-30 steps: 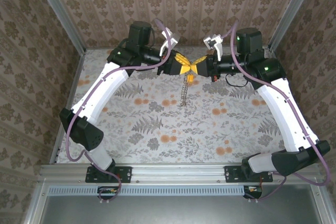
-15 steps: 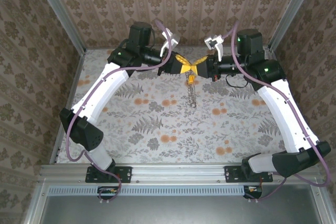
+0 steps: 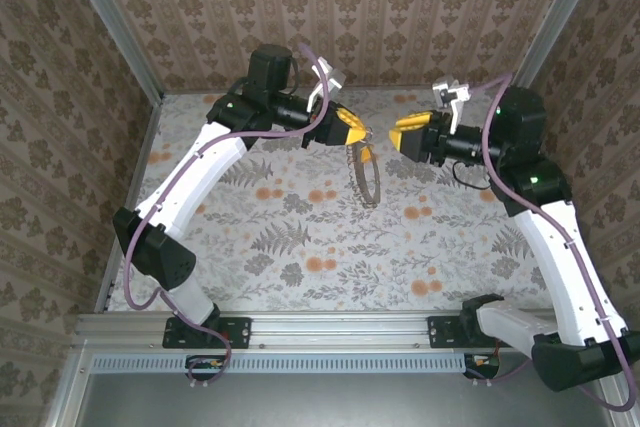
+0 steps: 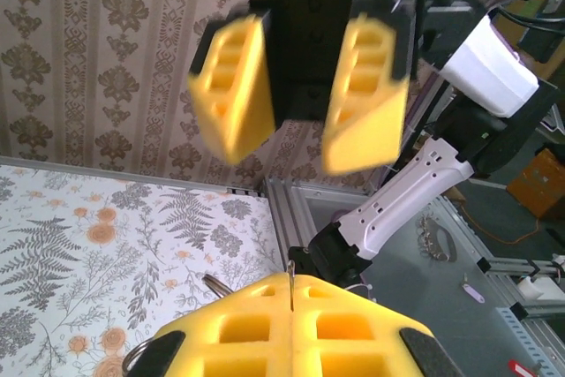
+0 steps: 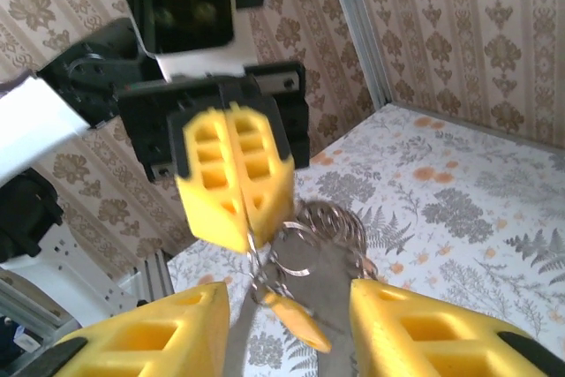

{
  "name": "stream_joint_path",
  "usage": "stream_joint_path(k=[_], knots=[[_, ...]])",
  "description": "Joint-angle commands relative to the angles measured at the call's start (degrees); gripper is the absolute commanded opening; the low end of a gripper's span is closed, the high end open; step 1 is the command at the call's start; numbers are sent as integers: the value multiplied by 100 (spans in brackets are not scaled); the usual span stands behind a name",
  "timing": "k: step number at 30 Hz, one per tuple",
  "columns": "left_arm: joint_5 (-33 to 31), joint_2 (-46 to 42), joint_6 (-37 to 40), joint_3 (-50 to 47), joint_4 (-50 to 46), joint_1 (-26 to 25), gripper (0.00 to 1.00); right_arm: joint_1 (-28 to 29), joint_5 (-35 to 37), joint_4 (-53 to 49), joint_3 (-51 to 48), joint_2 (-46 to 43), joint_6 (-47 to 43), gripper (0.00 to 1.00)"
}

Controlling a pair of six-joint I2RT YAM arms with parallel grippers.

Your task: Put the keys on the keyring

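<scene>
My left gripper (image 3: pixel 352 130) is shut on the keyring (image 3: pixel 368 177), whose silvery chain loop hangs below it over the table. In the left wrist view a thin metal piece (image 4: pixel 290 278) sticks out between the closed yellow fingers (image 4: pixel 238 324). The right wrist view shows the keyring (image 5: pixel 340 222) dangling from the left gripper (image 5: pixel 243 236), with the key (image 5: pixel 298 319), orange-headed, hanging at its lower end. My right gripper (image 3: pixel 400 135) is open, a short way right of the ring, and holds nothing. Its yellow fingers (image 5: pixel 424 333) stand short of the hanging key.
The flower-print table (image 3: pixel 300 237) lies below both grippers. Patterned walls (image 3: pixel 380 7) close in the back and sides, with metal posts at the corners. Purple cables (image 3: pixel 190 167) run along both arms.
My right gripper has opened, let go and drawn back to the right. The left gripper has shut, and the keyring now hangs from it alone, swung slightly.
</scene>
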Motion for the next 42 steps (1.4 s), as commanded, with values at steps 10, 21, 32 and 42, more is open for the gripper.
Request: stream_joint_path(k=[10,21,32,42], knots=[[603,-216,55,209,203,53,0,159,-265,1420,-1460,-339,411,53],[727,-203,-44,234,286,39,0,717,-304,2065,-1437,-137,455,56],[785,-212,-112,238,366,-8,0,1004,-297,2413,-1300,150,544,50],[697,-202,-139,198,422,-27,0,1059,-353,2256,-1200,171,478,0]])
